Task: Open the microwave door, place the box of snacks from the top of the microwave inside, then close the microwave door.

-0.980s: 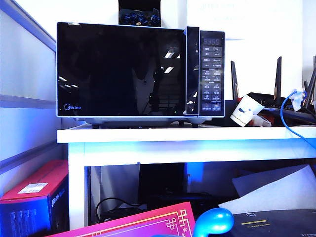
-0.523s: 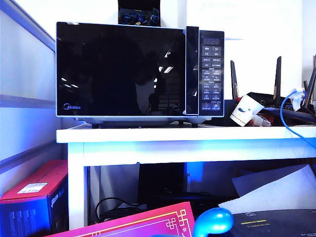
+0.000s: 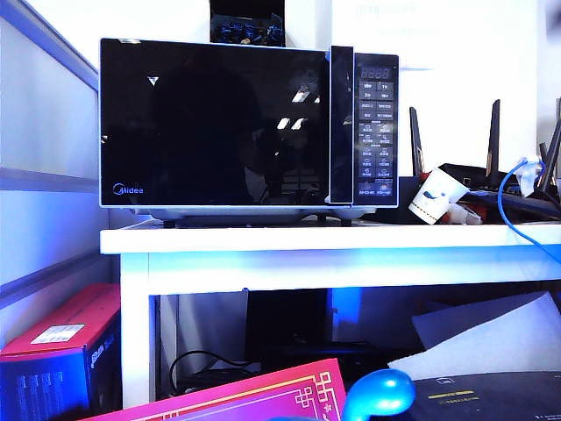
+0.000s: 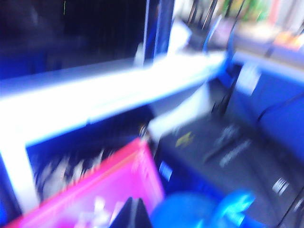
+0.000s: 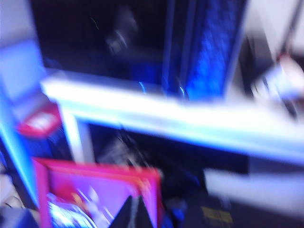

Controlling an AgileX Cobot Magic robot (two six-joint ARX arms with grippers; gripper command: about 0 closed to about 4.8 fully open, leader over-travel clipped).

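Nearest the cameras, the left pincer (image 4: 131, 213) and right pincer (image 5: 134, 212) show as dark tips drawn together, holding nothing, low and short of the white counter (image 3: 333, 239). On it, the microwave (image 3: 249, 127) fills the upper centre, its microwave door (image 3: 215, 123) closed. Judged stiff, glossy and slippery; take the vertical handle strip (image 3: 341, 124). Farthest, the box of snacks can be made out on top.

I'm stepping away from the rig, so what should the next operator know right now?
Left gripper: shut, empty, low in front of the table.
Right gripper: shut, empty, low too.
Neither arm shows in the exterior view.
Microwave is on the table; microwave door is closed.
A dark box sits on top; it is the box of snacks.
Done or not: not done.
Check inside the microwave first.
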